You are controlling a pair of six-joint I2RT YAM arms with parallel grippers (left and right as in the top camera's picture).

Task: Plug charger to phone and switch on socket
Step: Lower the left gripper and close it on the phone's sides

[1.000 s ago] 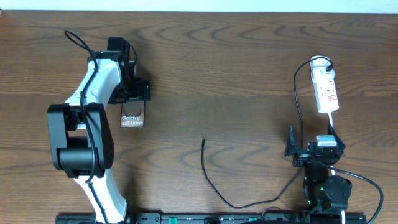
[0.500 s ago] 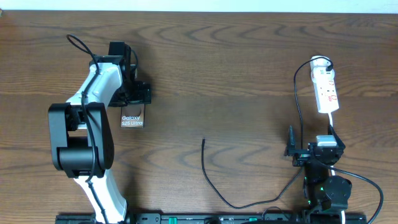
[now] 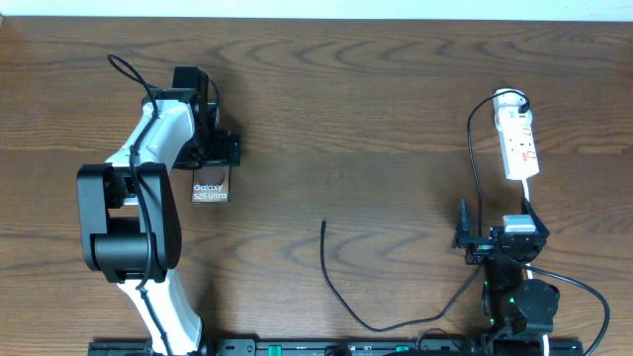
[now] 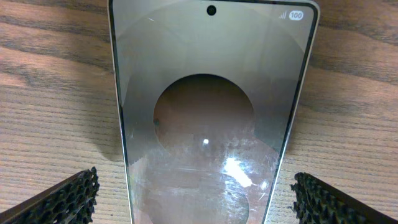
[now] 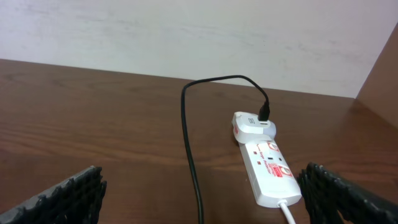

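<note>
The phone (image 3: 209, 191) lies flat on the table, its lettering toward the front edge. In the left wrist view the phone (image 4: 205, 112) fills the frame. My left gripper (image 3: 210, 163) is open, with a finger on each side of the phone and a gap to both long edges (image 4: 196, 202). The charger's black tip (image 3: 323, 223) lies free mid-table. Its cable (image 3: 371, 326) loops along the front and runs up to the white plug (image 5: 252, 126) on the socket (image 3: 518, 138). My right gripper (image 3: 497, 235) is open and empty in front of the socket (image 5: 268, 168), with the cable (image 5: 189, 155) between its fingers.
The socket's white cord (image 3: 529, 193) runs back toward the right arm's base (image 3: 519, 302). The left arm's white body (image 3: 138, 198) stands left of the phone. A pale wall (image 5: 186, 31) lies beyond the table's far edge.
The left arm shifted very slightly a second ago and has stayed still since. The phone, cable, socket and right arm have not moved.
</note>
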